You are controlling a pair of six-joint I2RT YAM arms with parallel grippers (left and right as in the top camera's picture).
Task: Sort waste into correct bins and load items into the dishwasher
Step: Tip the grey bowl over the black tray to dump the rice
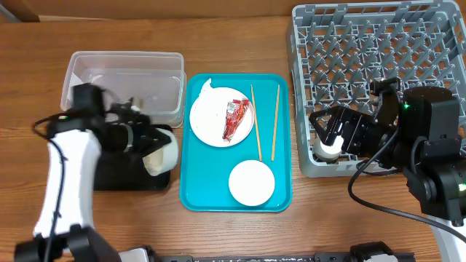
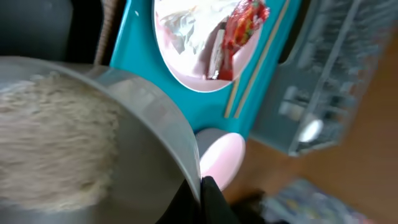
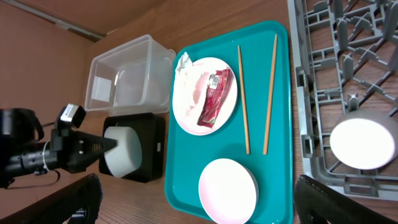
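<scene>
My left gripper (image 1: 149, 142): clamped on the rim of a pale pinkish-white round bowl (image 1: 163, 154), tilted over the shallow black rectangular tray (image 1: 116, 178) (white rice grains (image 2: 50, 143) inside).
My right gripper (image 1: 329, 138): fingers apart, above the small white cup (image 1: 326, 150) in the grey plastic pegged rack (image 1: 378, 44).

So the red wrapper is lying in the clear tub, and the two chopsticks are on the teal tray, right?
No: the red snack wrapper lies on the white plate, not in the clear tub, as the overhead view shows. The two chopsticks are on the teal tray.
</scene>
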